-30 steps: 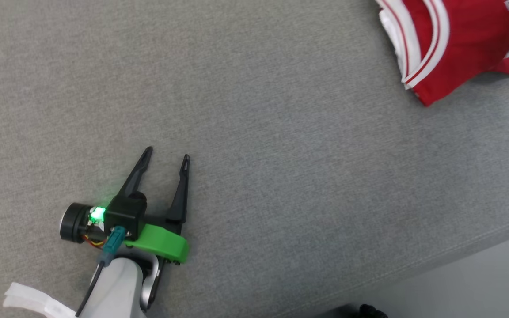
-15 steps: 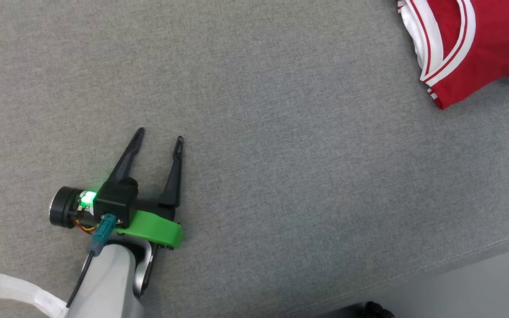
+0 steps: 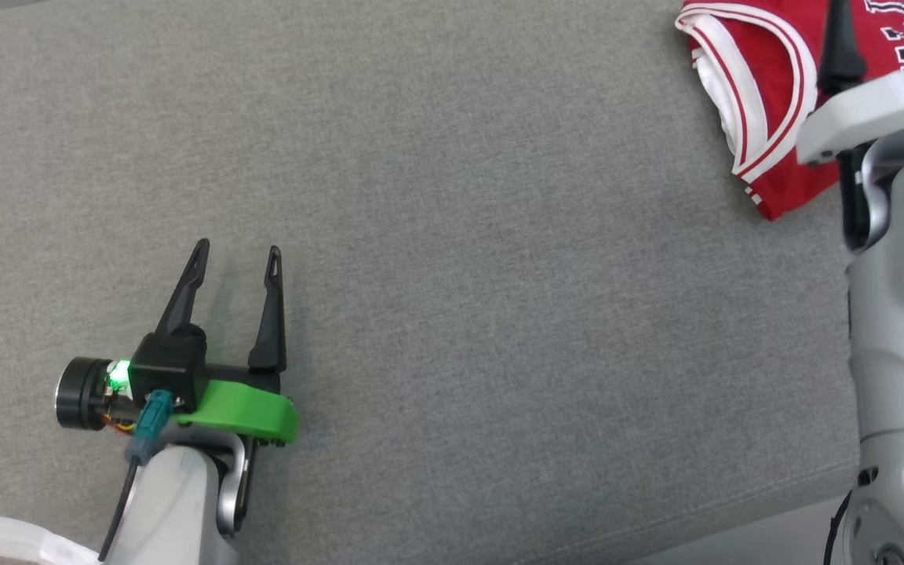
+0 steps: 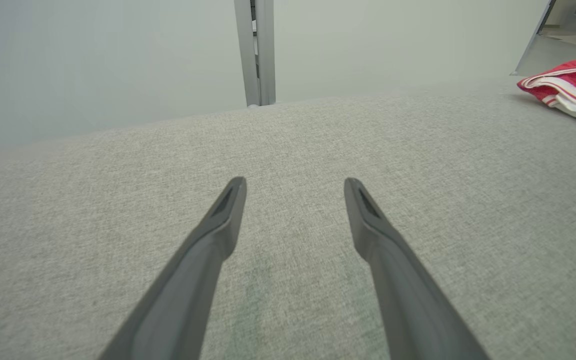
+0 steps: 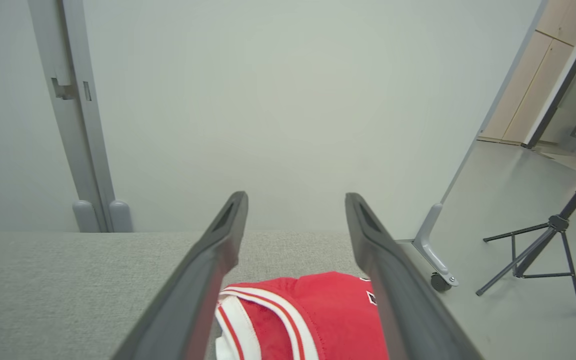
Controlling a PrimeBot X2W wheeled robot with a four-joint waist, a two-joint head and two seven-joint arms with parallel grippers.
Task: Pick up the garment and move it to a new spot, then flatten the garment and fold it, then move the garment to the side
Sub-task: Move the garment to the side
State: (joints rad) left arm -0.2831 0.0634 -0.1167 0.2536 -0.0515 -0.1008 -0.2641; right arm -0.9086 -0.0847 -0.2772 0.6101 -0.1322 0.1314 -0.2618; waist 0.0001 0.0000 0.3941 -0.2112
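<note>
Red white-trimmed jersey point(image 3: 766, 94) lies on grey fabric table point(image 3: 499, 275). Over it, right gripper point(image 5: 295, 196), seemingly clear, jaws apart; left gripper point(image 3: 237, 251) likewise.

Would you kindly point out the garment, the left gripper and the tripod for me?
garment point(image 3: 766, 86): head view, red fabric beside the white trim.
left gripper point(image 3: 238, 249): head view, midway between its fingertips.
tripod point(image 5: 558, 222): right wrist view, hub where the legs meet.
</note>
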